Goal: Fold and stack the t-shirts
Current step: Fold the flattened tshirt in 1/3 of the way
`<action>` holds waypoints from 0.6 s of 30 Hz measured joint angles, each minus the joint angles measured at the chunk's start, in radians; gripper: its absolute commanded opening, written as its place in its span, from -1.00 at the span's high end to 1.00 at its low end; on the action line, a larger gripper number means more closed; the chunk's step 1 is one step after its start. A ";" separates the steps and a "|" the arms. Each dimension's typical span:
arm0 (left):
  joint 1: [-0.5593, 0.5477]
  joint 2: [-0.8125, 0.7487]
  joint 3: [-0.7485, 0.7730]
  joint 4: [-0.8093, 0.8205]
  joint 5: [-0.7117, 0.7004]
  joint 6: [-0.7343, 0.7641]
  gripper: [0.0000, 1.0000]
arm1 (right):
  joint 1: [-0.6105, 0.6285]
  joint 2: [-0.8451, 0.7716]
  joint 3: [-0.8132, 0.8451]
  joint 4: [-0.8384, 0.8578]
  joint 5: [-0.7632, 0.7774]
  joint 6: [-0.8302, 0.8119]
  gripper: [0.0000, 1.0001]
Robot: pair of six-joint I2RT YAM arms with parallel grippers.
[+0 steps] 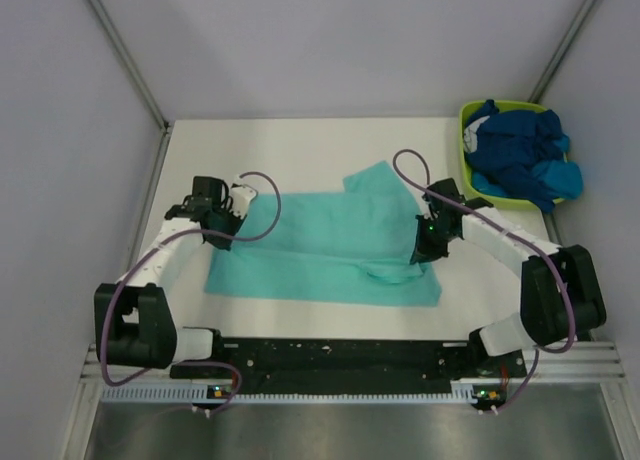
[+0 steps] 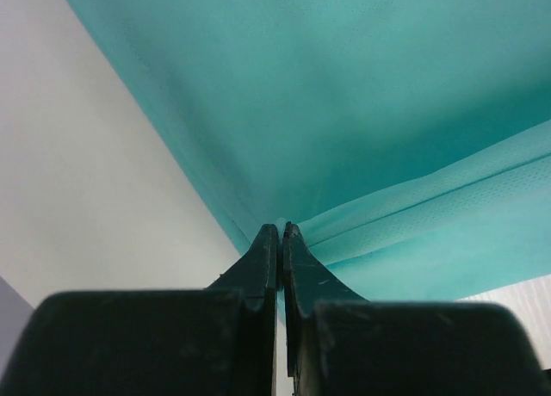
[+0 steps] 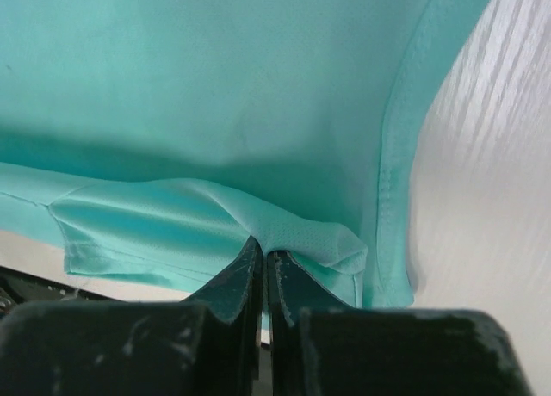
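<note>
One overhead view, two wrist close-ups.
The top camera looks down from above and behind the arm bases (image 1: 195,342) over the whole surface (image 1: 300,145). Wrist cameras sight along the left tool (image 2: 281,230) and the right tool (image 3: 263,246), very close to the mint t-shirt (image 1: 320,245), which all three views share.

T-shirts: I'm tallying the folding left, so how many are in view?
3: the mint t-shirt spread on the table; a dark blue t-shirt and a brighter blue t-shirt bundled in the lime tub. More may be hidden there.

Bright even light; wrist closeups prob. soft
</note>
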 measured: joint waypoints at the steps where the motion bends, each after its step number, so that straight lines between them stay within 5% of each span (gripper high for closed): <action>1: 0.000 0.026 0.005 0.007 -0.002 0.000 1.00 | 0.000 0.020 0.013 0.005 0.002 -0.001 1.00; 10: 0.005 0.068 -0.013 0.030 -0.037 -0.021 1.00 | 0.000 0.087 0.065 0.043 0.002 -0.021 1.00; 18: 0.006 -0.047 -0.048 -0.020 -0.054 -0.018 1.00 | 0.019 0.037 0.039 0.031 -0.005 -0.023 1.00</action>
